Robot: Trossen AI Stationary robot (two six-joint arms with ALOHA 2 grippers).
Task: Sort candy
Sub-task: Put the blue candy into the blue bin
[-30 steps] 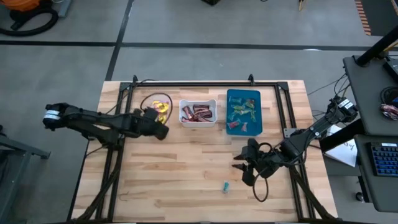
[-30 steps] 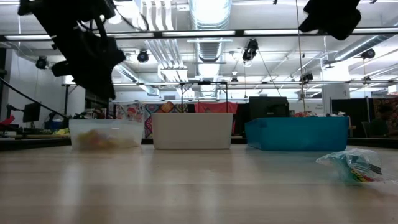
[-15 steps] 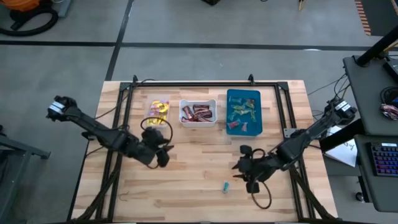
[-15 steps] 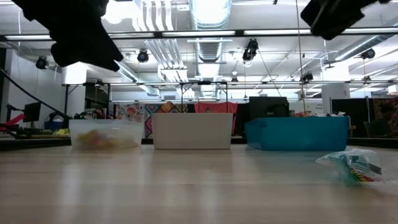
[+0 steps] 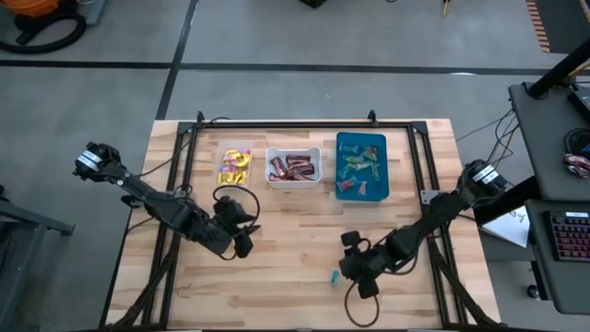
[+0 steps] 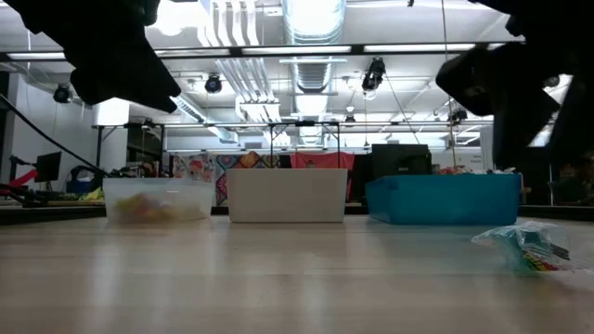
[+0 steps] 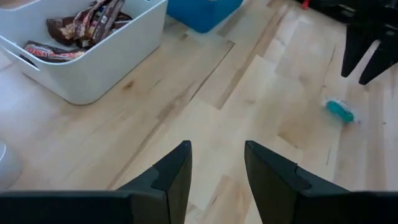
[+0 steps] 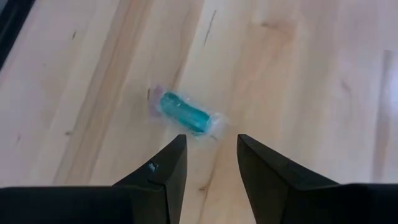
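**Observer:** What has just changed on your end?

**Operator:** I've swung the right gripper down and inward from its spot beside the blue bin. It now hangs just beside the last loose candy, a teal sweet lying alone on the table near the front edge. The left gripper has pulled away from the clear bin of yellow packets and sits mid-table with nothing in it.

**Observer:** What does that mean for the sort?

**Operator:** I judge it's nearly done. Three bins hold everything else; this one piece is what's left, and it likely belongs in the blue bin with the other teal and green pieces.

**Observer:** Are the jaws ready?

**Operator:** Both pairs stand apart and empty. In the right wrist view the fingers frame the sweet without touching it. The left fingers are spread over bare wood.

**Observer:** How will it handle?

**Operator:** It's a small oblong in clear crinkly wrap with twisted ends, so light and probably slippery. The table is smooth pale butcher-block with long grain, offering little to stop a skid. The white bin is a rigid, rounded plastic tub holding glossy brown-red bars.
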